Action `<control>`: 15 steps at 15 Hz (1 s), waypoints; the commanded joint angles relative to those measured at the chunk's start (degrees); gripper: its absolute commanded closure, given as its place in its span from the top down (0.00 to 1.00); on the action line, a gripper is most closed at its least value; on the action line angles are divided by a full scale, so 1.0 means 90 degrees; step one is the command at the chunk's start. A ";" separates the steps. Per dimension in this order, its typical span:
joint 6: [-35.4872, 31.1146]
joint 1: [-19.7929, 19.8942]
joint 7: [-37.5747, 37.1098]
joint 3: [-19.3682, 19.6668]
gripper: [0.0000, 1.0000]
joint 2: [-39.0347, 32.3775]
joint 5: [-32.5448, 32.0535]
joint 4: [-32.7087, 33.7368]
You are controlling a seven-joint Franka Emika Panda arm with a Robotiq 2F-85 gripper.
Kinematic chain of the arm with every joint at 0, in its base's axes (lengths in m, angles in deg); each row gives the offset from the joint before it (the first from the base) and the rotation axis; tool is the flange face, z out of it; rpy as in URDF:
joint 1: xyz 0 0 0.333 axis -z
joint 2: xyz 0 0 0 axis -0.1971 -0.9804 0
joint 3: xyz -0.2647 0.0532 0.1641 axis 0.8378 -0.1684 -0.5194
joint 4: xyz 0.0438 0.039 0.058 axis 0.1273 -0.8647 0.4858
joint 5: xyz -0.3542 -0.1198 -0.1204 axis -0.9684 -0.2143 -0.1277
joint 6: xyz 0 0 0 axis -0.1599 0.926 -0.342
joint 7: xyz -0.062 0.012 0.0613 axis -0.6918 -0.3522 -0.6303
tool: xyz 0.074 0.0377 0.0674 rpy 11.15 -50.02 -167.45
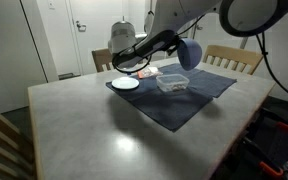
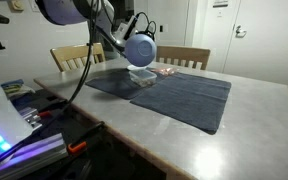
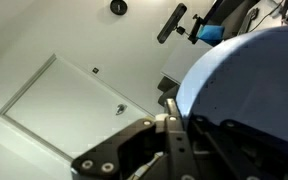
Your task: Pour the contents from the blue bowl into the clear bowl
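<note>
Tipping looks to be the step in hand. In an exterior view the blue bowl [image 1: 189, 55] hangs steeply tilted in the air just above the clear bowl [image 1: 171, 83]. The hand [image 1: 178, 47] is clamped on the blue bowl's rim. The clear bowl rests on a dark cloth mat [image 1: 199, 95] spread over the surface [image 1: 74, 125], just beside a white plate [image 1: 125, 84]. Whether anything has landed in it is too small to tell.

In an exterior view from another angle, the blue bowl [image 2: 140, 50] sits directly over the clear bowl [image 2: 142, 76], apart from it. The hand [image 2: 125, 44] reaches in from the arm's side.

In the wrist view the blue bowl [image 3: 246, 100] fills the right half, with the hand [image 3: 174, 128] pinched tight on its edge. Behind it are only a wall, a white door [image 3: 59, 110] and some equipment, so the target is out of sight here.

To pour well, the bowl's lower lip should sit above the middle of the container. The wrist should roll slowly and low enough that nothing bounces onto the mat or the plate. A rim pinch may slip as the weight shifts, so a firm grip matters.
</note>
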 commanded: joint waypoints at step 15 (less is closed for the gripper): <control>0.0195 0.0089 0.0361 0.0007 0.01 -0.0271 0.0029 0.0839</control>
